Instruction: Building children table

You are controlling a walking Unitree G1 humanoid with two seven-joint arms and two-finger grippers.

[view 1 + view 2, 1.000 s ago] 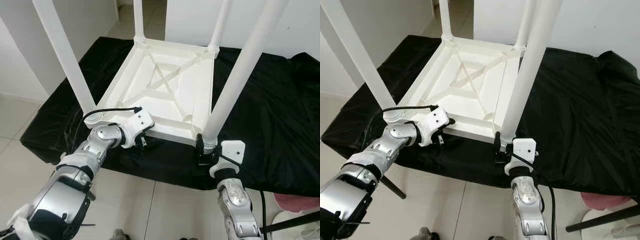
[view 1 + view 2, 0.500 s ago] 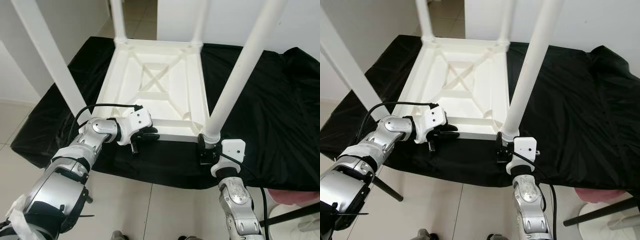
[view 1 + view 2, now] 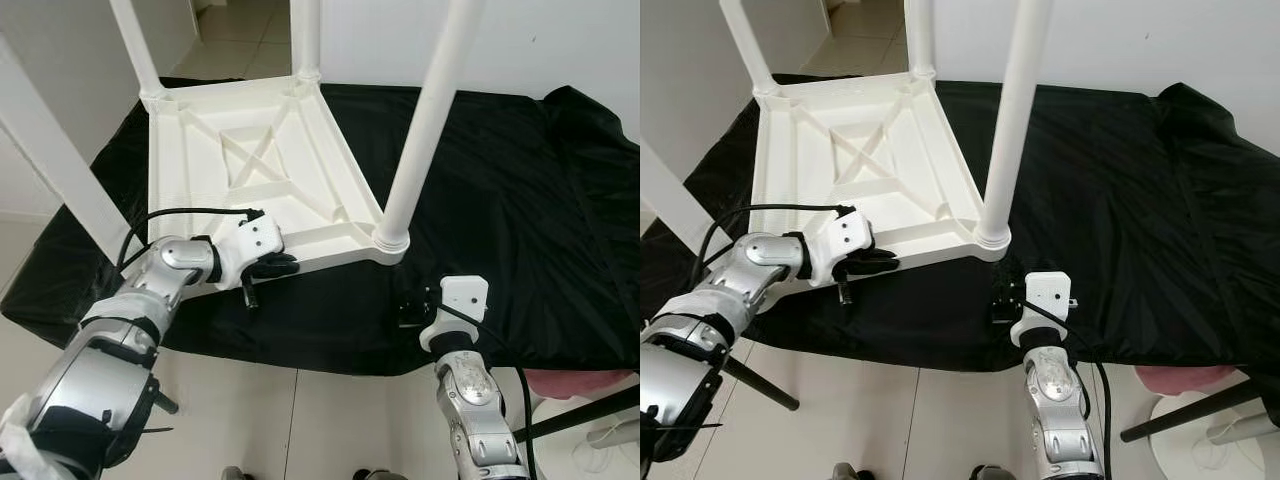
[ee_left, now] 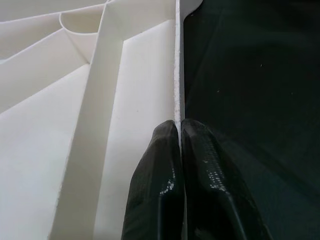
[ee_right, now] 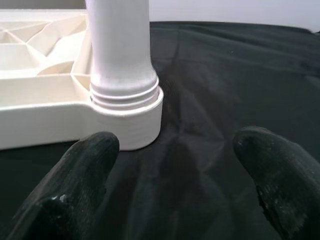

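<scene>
You have the white table (image 3: 255, 180) lying upside down on the black cloth (image 3: 520, 200), legs up; it looks light, stiff and smooth. Your left gripper (image 3: 272, 267) pinches its thin near rim, a good hold. Your right gripper (image 5: 175, 170) hangs open near the corner leg (image 3: 420, 130).

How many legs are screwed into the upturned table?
4: the near-right leg by the open right pincer, the near-left leg, the far-left leg and the far-right leg.
</scene>
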